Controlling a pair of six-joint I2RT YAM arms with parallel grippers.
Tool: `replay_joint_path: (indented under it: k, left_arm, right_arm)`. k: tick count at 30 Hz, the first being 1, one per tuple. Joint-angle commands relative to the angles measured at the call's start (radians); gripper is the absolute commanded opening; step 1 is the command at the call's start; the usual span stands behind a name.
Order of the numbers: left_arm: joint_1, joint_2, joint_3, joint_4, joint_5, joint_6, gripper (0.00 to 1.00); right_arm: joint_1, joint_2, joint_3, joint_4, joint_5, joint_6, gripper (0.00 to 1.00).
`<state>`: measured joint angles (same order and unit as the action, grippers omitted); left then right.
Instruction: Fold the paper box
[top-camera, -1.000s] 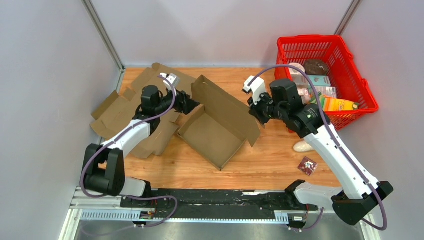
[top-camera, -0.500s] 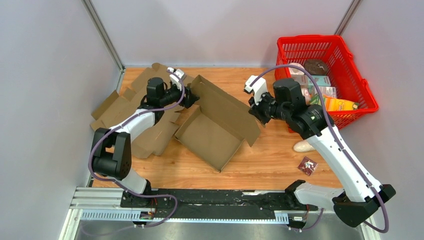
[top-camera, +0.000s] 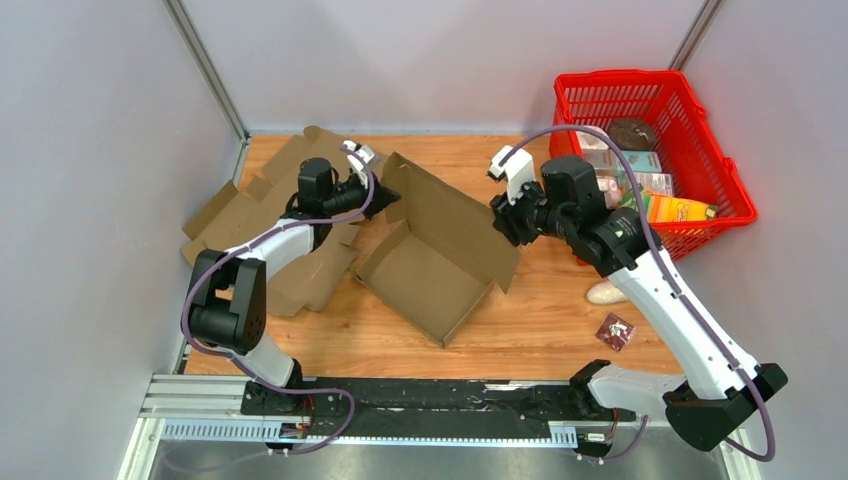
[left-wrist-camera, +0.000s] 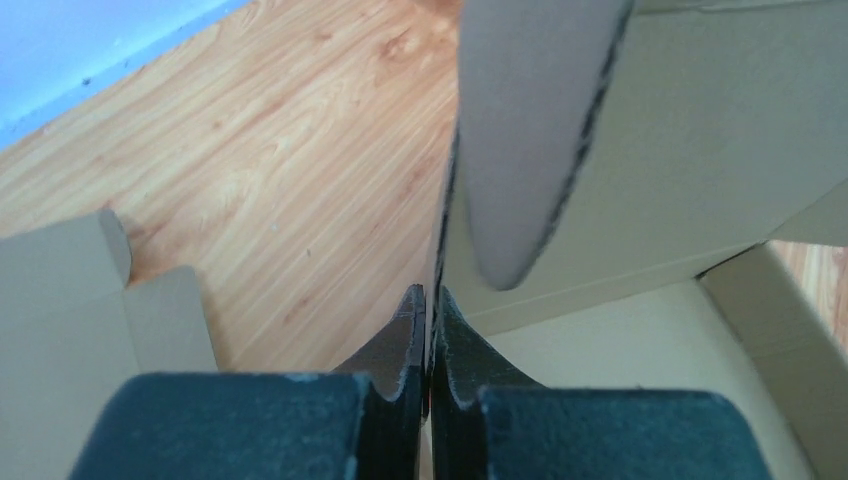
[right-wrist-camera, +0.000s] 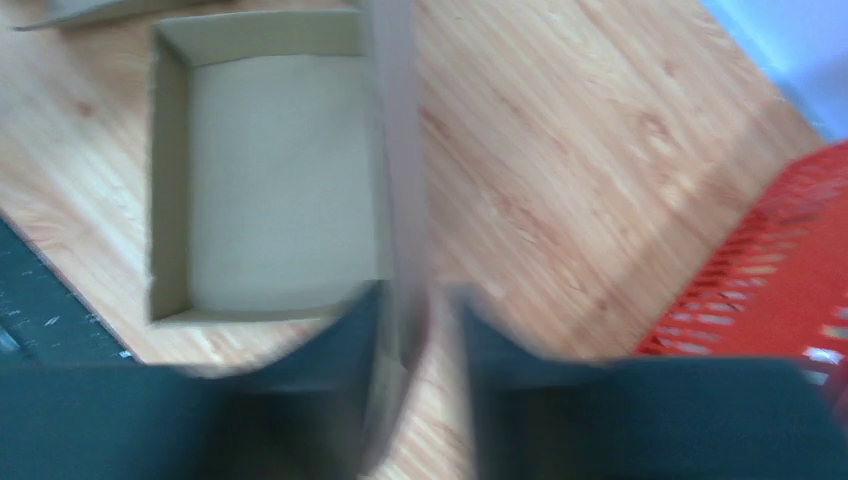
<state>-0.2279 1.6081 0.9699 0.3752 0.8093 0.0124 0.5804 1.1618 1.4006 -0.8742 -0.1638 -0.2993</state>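
Wooden table (top-camera: 560, 335), enclosed by pale grey walls, with a black mounting rail (top-camera: 430, 395) along its near edge carrying both arm bases. Lower right, near the rail: one small dark wrapped item (top-camera: 614, 330), lying loose; just beyond it, one pale oblong object (top-camera: 606, 292), partly hidden by the right arm. Centre: paper box (top-camera: 425, 270), brown corrugated card, set at an angle with one corner towards the near edge; shallow tray with all four low walls raised, interior bare; the lid panel stands up from the far-right side, tilted, with a flap hanging at its right end. Left gripper (left-wrist-camera: 428, 330), centre left: fingers pinched together on the thin edge of the box wall at the lid's left end, a rounded tab of card directly ahead of it. Right gripper (top-camera: 503, 220), centre right: wrist view blurred; jaws parted astride the upright lid panel, card against one finger, wood showing in the gap beside the other. Left of the box: flat unfolded cardboard blanks (top-camera: 250, 215), overlapping, under the left arm. Far right: red plastic basket (top-camera: 610, 78), holding packaged goods, close behind the right arm.
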Motion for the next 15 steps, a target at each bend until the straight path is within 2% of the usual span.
replay_joint_path:
  k: [1, 2, 3, 5, 7, 9, 11, 15]
  left_arm:
    - [0.009, -0.063, -0.069, 0.175, -0.076, -0.115, 0.03]
    - [-0.002, -0.083, -0.086, 0.189, -0.084, -0.139, 0.03]
    - [-0.010, -0.095, -0.121, 0.200, -0.108, -0.143, 0.03]
    - [-0.028, -0.138, -0.158, 0.215, -0.143, -0.131, 0.02]
    - [-0.040, -0.155, -0.192, 0.218, -0.170, -0.134, 0.01]
    - [-0.039, -0.165, -0.204, 0.220, -0.173, -0.152, 0.01]
    - [-0.041, -0.180, -0.215, 0.228, -0.183, -0.170, 0.01]
    - [-0.050, -0.221, -0.246, 0.237, -0.209, -0.178, 0.01]
  right_arm:
    - [-0.002, 0.005, 0.059, 0.023, 0.359, 0.245, 0.93]
    - [-0.004, 0.057, 0.107, -0.147, 0.583, 0.451, 0.98]
    - [-0.004, 0.077, 0.156, -0.261, 0.686, 0.554, 1.00]
    - [-0.016, 0.072, 0.181, -0.507, 0.783, 0.795, 1.00]
    - [-0.034, 0.009, 0.128, -0.551, 0.753, 0.897, 1.00]
    - [-0.060, -0.137, 0.006, -0.513, 0.657, 0.972, 1.00]
    - [-0.135, -0.267, -0.072, -0.496, 0.644, 1.035, 1.00]
    - [-0.350, -0.379, -0.272, -0.467, 0.630, 1.060, 1.00]
